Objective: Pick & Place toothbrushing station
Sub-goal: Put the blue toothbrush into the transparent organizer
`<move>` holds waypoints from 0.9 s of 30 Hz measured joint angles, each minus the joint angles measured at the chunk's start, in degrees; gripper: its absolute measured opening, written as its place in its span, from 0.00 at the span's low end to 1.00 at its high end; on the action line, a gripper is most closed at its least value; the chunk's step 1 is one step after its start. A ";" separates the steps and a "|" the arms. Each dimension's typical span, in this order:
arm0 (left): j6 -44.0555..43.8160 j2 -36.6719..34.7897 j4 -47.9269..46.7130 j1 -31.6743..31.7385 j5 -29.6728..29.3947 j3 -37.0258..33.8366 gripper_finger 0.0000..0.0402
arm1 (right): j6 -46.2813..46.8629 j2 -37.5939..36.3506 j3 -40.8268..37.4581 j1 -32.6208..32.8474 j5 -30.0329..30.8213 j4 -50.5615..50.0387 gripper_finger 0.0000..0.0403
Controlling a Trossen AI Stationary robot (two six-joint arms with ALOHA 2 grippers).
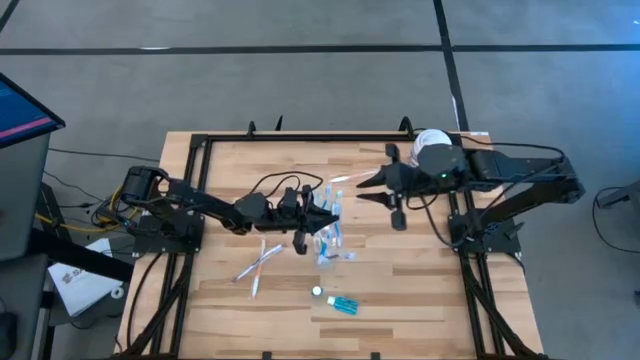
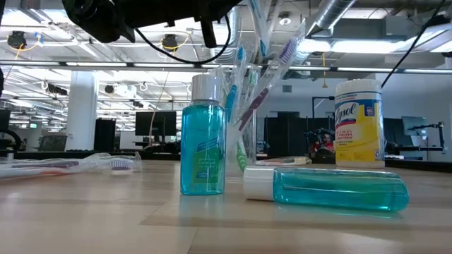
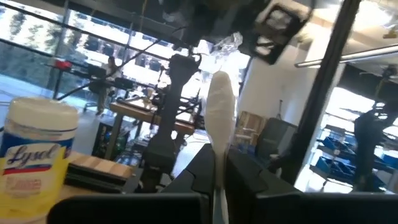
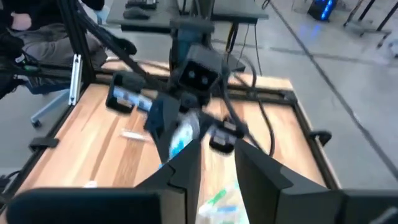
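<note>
A clear tumbler (image 2: pixel 244 134) holding several wrapped toothbrushes (image 1: pixel 330 238) stands upright mid-table. My left gripper (image 1: pixel 318 214) hovers just above it, shut on a white wrapped toothbrush (image 3: pixel 219 115). My right gripper (image 1: pixel 368 188) is open and empty, a little toward the table's far right of the tumbler. Its fingers (image 4: pixel 186 168) point at the left gripper. Two or three more toothbrushes (image 1: pixel 258 265) lie flat on the table's left. One blue white-capped tube (image 2: pixel 203 137) stands upright on its base. Another tube (image 1: pixel 342 304) lies on its side near the front edge. My left gripper pinches the white toothbrush's handle (image 3: pixel 217 168) between its two fingers. The wrapped head end (image 3: pixel 219 99) sticks out past the fingertips. The brush's other end is hidden behind the gripper, so I cannot tell whether it rests in the tumbler.
The yellow wipes container with a white lid (image 1: pixel 432 142) stands at the far right corner, behind my right arm. One loose wrapped toothbrush (image 1: pixel 345 178) shows just past the right gripper's fingertips. A black frame (image 1: pixel 200 140) borders the table.
</note>
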 joint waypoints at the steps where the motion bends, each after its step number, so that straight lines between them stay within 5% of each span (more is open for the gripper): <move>1: -0.04 -0.03 0.05 0.00 0.40 0.00 0.02 | 0.59 -0.30 -0.02 0.00 0.00 -1.06 0.22; 11: 1.95 -2.73 -3.14 -1.74 7.61 -0.02 0.02 | 2.88 1.73 -0.14 0.00 0.02 -7.66 0.22; 27: 5.08 -3.03 -10.19 -3.39 7.93 -0.02 0.03 | 2.79 3.91 -0.02 -0.02 0.19 -13.68 0.22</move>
